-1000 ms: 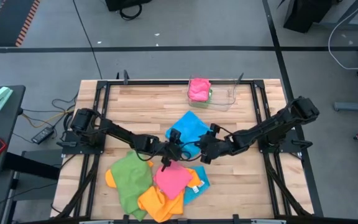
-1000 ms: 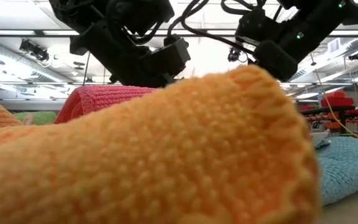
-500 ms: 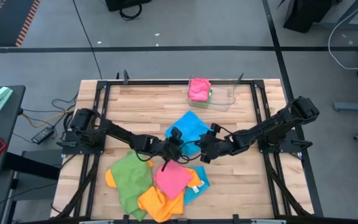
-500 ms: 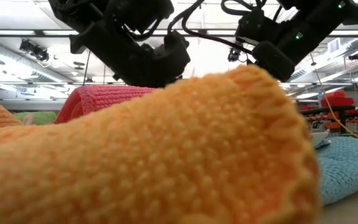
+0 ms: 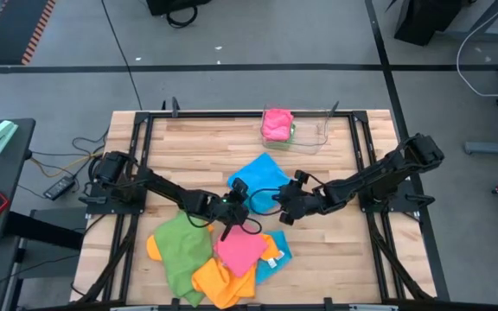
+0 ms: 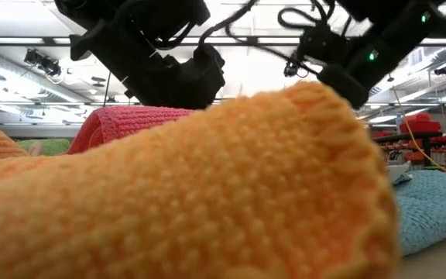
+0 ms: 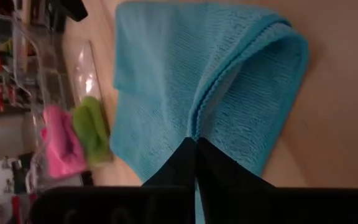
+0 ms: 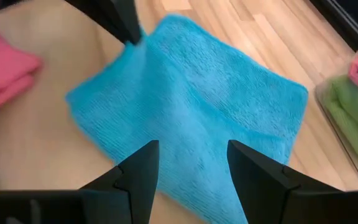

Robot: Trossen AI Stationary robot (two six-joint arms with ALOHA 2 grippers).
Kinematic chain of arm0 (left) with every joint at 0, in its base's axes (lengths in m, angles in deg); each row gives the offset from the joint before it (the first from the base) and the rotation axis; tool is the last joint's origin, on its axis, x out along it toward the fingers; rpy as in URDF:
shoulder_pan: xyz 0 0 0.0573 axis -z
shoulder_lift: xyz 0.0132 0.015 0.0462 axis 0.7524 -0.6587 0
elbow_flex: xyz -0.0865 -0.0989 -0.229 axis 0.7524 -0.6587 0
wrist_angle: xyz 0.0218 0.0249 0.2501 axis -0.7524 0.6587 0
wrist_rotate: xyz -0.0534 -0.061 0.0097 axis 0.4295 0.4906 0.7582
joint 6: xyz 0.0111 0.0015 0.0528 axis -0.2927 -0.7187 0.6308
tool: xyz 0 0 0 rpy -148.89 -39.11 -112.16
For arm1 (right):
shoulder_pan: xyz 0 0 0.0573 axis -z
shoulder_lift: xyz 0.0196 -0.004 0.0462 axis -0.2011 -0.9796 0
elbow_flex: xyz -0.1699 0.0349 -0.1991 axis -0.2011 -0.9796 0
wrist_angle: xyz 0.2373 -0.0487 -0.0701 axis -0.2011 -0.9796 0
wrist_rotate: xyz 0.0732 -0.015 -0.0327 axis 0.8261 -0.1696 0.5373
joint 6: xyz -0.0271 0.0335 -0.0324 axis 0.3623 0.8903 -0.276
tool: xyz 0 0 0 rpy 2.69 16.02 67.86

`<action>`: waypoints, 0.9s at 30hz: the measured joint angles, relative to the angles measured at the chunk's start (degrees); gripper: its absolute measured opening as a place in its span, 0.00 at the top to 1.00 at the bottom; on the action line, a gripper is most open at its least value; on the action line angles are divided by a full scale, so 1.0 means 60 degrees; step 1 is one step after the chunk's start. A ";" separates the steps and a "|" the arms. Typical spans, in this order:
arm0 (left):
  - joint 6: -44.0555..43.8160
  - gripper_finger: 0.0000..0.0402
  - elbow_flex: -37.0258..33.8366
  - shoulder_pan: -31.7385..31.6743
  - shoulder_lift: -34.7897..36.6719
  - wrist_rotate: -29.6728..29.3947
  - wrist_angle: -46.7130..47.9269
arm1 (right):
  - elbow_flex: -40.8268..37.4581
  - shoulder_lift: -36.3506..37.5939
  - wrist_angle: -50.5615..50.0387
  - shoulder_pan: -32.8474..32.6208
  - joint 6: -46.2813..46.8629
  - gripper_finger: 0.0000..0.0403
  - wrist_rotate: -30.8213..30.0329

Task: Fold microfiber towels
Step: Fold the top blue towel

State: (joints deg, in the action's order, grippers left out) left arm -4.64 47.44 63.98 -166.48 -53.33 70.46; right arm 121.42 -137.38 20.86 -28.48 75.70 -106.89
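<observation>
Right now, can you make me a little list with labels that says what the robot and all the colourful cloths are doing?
Being folded: sky-blue square microfiber towel, mid-table
Left pincer: shut on that towel's near corner
Right pincer: open, over the same towel, not gripping
Waiting pile: green microfiber towel, pink microfiber towel, orange microfiber towel, another blue one, at the near edge
Clear plastic tray: far edge, holds a pink cloth atop a green one
Table: light wooden top
</observation>
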 joint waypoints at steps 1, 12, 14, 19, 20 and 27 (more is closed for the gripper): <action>-0.0131 0.96 0.0000 0.0000 0.0000 0.0090 0.0106 | -0.0175 0.0000 0.0343 0.0052 -0.0003 0.50 0.0012; -0.1446 0.95 -0.0025 -0.0081 -0.0091 0.1030 0.0843 | -0.1770 -0.0004 0.2990 0.0474 -0.0175 0.50 0.0255; -0.1751 0.93 -0.0025 -0.0111 -0.0091 0.1051 0.0981 | -0.1868 -0.0001 0.3156 0.0515 -0.0139 0.50 0.0255; -0.2141 0.87 -0.0025 -0.0211 -0.0091 0.1395 0.1088 | -0.1921 -0.0004 0.3214 0.0566 -0.0188 0.50 0.0255; -0.2169 0.85 -0.0025 -0.0211 -0.0091 0.1412 0.1095 | -0.1921 -0.0004 0.3208 0.0576 -0.0232 0.50 0.0256; -0.2229 0.76 -0.0025 0.0020 0.0341 0.1192 0.1395 | -0.1921 -0.0004 0.3196 0.0636 -0.0511 0.50 0.0259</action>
State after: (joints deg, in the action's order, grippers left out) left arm -18.01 47.29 64.10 -164.43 -46.18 78.83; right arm 109.90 -137.41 40.04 -24.66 72.64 -105.33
